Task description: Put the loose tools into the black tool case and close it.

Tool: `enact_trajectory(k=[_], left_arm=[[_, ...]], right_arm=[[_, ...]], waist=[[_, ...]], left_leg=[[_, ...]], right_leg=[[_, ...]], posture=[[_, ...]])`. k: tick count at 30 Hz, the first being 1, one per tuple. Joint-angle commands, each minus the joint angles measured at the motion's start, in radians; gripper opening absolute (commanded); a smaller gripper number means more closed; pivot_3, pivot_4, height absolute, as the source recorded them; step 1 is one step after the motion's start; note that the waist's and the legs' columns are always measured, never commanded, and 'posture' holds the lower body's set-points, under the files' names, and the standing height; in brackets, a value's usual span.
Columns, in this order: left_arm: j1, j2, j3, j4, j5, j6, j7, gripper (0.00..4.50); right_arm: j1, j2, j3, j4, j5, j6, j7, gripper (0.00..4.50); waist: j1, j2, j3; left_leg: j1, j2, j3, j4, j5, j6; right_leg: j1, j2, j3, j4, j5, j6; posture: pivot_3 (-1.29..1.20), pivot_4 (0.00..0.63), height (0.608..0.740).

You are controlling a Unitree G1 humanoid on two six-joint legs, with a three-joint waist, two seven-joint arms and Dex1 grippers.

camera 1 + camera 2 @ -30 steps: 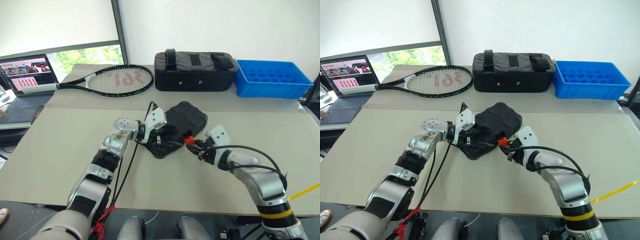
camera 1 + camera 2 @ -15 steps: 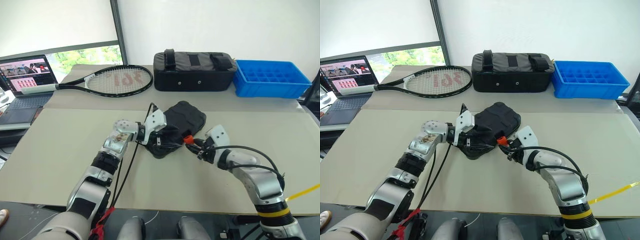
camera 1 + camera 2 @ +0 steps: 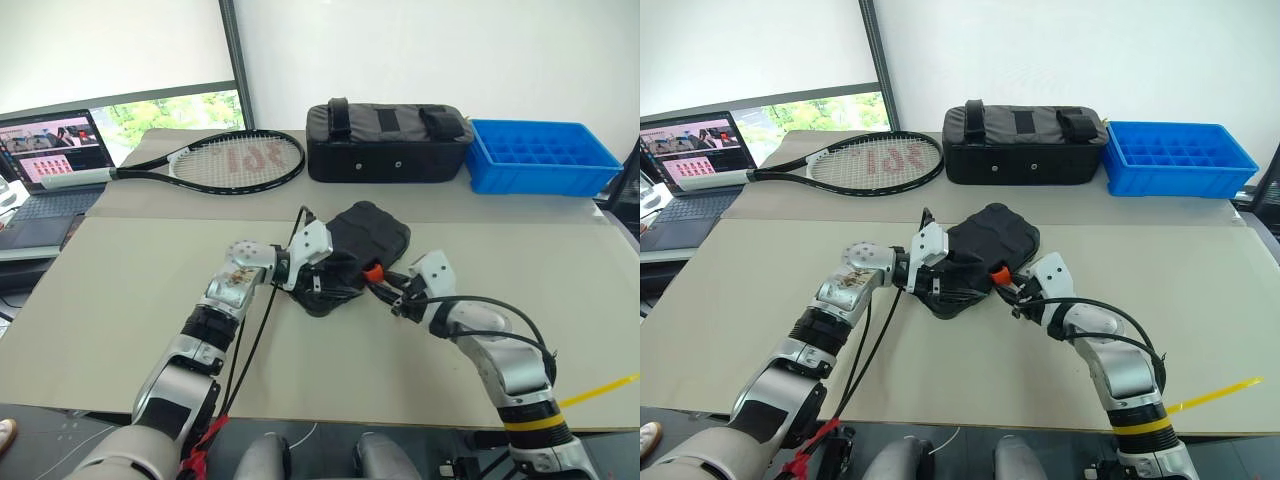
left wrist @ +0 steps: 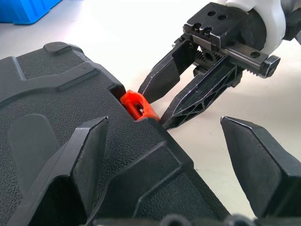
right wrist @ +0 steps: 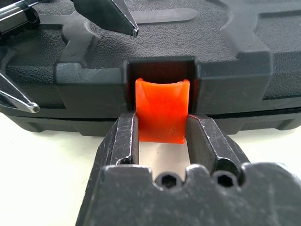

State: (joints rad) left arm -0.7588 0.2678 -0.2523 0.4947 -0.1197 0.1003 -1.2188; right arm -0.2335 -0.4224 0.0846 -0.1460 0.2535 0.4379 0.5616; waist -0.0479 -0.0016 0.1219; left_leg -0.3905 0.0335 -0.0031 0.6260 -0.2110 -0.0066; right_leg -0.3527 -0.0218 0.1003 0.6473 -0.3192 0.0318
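Note:
The black tool case [image 3: 372, 232] lies on the table with its lid down, so the loose tools are hidden. Its orange latch [image 5: 161, 110] sticks out of the front edge. My right gripper [image 5: 162, 123] has one finger on each side of that latch, and both press against it. In the left wrist view the same right gripper [image 4: 151, 107] meets the latch [image 4: 138, 104] from the table side. My left gripper [image 3: 322, 272] stands open at the case's near-left corner, with one finger [image 4: 89, 155] over the lid and the other off the edge.
A tennis racket [image 3: 225, 160], a black fabric bag [image 3: 388, 140] and a blue crate [image 3: 540, 155] line the far side of the table. A laptop [image 3: 50, 150] stands at the far left. Cables hang from both arms.
The right wrist has tilted a little and its fingers sit closer around the latch. The left gripper and the case have stayed put.

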Motion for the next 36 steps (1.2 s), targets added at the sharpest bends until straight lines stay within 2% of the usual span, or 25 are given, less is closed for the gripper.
enact_trajectory(k=[1,5,6,12,18,21,26,36], left_arm=[[0.033,0.009,-0.031,0.030,0.021,0.012,-0.015,4.08],[0.033,0.010,-0.031,0.034,0.022,0.008,-0.014,4.08],[0.035,0.011,-0.032,0.033,0.023,0.008,-0.013,4.08],[0.035,0.016,-0.027,0.045,0.025,-0.002,-0.008,4.08],[0.030,0.015,-0.020,0.059,0.024,-0.009,-0.001,4.08],[0.026,0.010,-0.021,0.072,0.025,-0.016,0.000,4.08],[0.021,0.003,-0.022,0.082,0.026,-0.024,0.001,4.08],[0.028,0.009,-0.019,0.078,0.026,-0.025,0.005,4.08]], right_arm=[[-0.056,0.004,-0.028,-0.005,-0.017,-0.064,-0.007,1.15],[-0.064,-0.003,-0.023,-0.003,-0.020,-0.046,0.004,1.15],[-0.064,-0.004,-0.025,-0.008,-0.015,-0.034,0.007,2.17],[-0.041,-0.020,-0.059,-0.037,-0.009,-0.032,0.013,4.09],[0.031,-0.077,-0.111,-0.132,0.040,0.021,0.048,4.09],[0.050,-0.079,-0.105,-0.157,0.046,0.039,0.051,3.31],[0.038,-0.068,-0.067,-0.142,0.017,0.043,0.040,1.59],[-0.018,-0.059,-0.025,-0.072,-0.015,0.026,0.050,1.59]], waist=[[0.000,0.000,0.000],[-0.001,0.000,0.000],[0.000,0.000,0.000],[0.002,0.000,0.000],[0.003,-0.001,0.000],[0.001,-0.002,0.001],[0.002,-0.003,0.001],[0.002,-0.003,0.001]], left_leg=[[0.000,0.000,0.000,0.000,0.000,0.000],[0.000,0.000,0.000,0.000,0.000,0.000],[0.000,0.000,0.000,0.000,0.000,0.000],[0.001,0.000,0.000,0.000,0.000,0.000],[0.001,0.000,0.000,-0.001,0.000,0.000],[0.001,0.000,0.000,-0.001,0.000,0.000],[0.001,0.000,0.000,0.000,0.000,0.000],[0.001,0.000,0.000,0.000,0.000,0.000]], right_leg=[[0.000,0.000,0.000,0.000,0.000,0.000],[0.000,0.000,0.000,0.000,0.000,0.000],[0.000,0.000,0.000,0.000,0.000,0.000],[0.001,0.000,0.000,0.000,0.000,0.000],[0.001,0.000,0.000,0.000,0.000,0.000],[0.001,0.000,0.000,0.000,0.000,0.000],[0.001,0.000,0.000,0.000,0.000,0.000],[0.001,0.000,0.000,0.000,0.000,0.000]], posture=[[0.00,0.150,0.707],[0.00,0.150,0.707],[0.00,0.150,0.707],[0.00,0.150,0.707],[0.00,0.150,0.707],[0.00,0.150,0.707],[0.00,0.150,0.707],[0.00,0.150,0.707]])
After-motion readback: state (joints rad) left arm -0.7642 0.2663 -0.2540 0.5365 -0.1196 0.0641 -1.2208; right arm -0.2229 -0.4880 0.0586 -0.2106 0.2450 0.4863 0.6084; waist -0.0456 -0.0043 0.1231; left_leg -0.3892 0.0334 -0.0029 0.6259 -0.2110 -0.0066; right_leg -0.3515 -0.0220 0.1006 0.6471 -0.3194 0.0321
